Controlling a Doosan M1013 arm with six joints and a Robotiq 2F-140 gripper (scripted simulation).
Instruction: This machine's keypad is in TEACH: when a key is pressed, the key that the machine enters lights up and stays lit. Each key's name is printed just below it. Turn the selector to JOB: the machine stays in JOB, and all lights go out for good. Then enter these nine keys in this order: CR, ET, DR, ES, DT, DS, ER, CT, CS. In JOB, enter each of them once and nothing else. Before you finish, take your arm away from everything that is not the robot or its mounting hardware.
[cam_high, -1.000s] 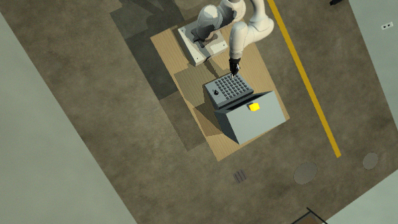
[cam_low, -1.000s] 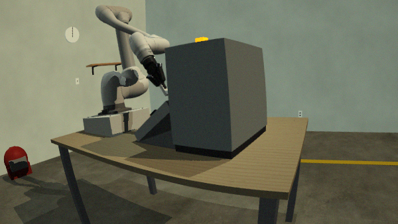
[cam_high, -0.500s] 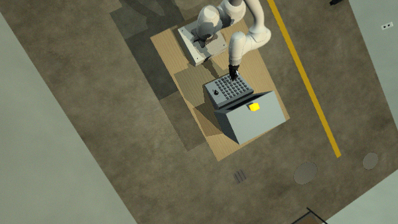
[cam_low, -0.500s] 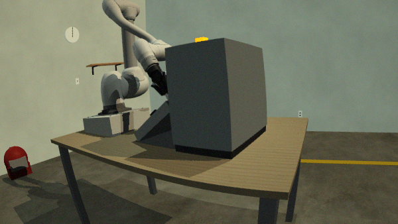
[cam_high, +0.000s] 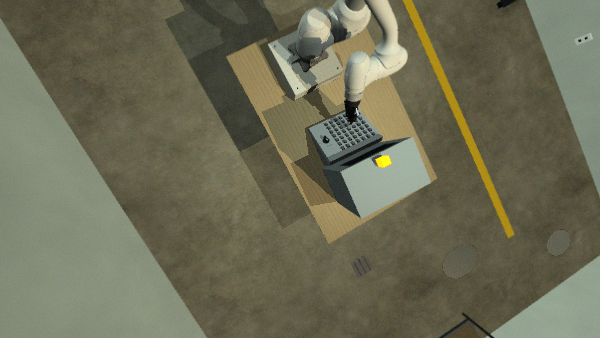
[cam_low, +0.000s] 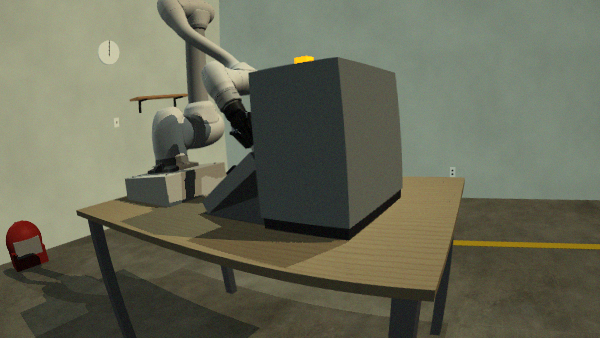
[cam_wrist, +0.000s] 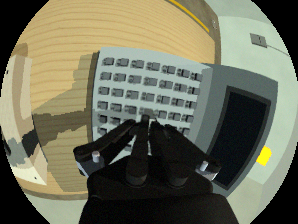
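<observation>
Grey machine (cam_high: 385, 180) near the desk (cam_low: 400, 260) edge farthest from the arm's base, sloped keypad (cam_high: 350, 134) facing the arm, black claw (cam_wrist: 145, 123) pinched fully closed, empty, tips over the keypad's keys, selector (cam_high: 325, 139) at keypad's side.

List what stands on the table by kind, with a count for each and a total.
Robot arm with shut gripper on its base block: 1
Grey machine cabinet with sloped keypad: 1
Selector knob on the keypad panel: 1
Yellow block on the cabinet top: 1
Total: 4
</observation>
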